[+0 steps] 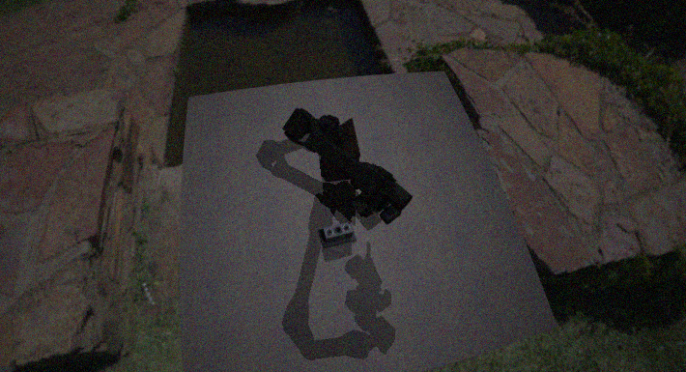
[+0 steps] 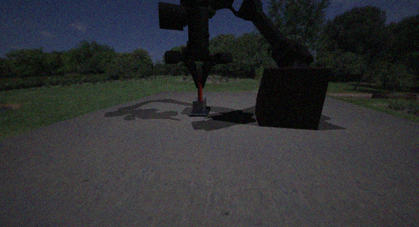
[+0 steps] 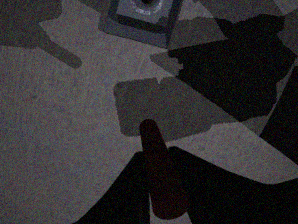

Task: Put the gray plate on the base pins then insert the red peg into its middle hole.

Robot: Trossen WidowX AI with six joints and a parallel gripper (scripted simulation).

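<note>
Now we have gripper (image 1: 354,219) (image 2: 200,86) (image 3: 156,156) pinching red peg (image 2: 200,93) (image 3: 161,172), not yet over gray plate (image 1: 337,230) (image 2: 199,105) (image 3: 146,7) on base (image 1: 322,241) (image 2: 194,115) (image 3: 135,34). Best keep peg upright, center over middle hole, then lower gently.

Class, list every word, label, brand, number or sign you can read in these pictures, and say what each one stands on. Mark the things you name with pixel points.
There are none to read: no lettering shows on the arm (image 1: 338,161) (image 2: 271,35), the red peg (image 2: 200,92) (image 3: 161,172) or the gray plate (image 1: 336,230). The arm is too dark to rule out faint markings.
</note>
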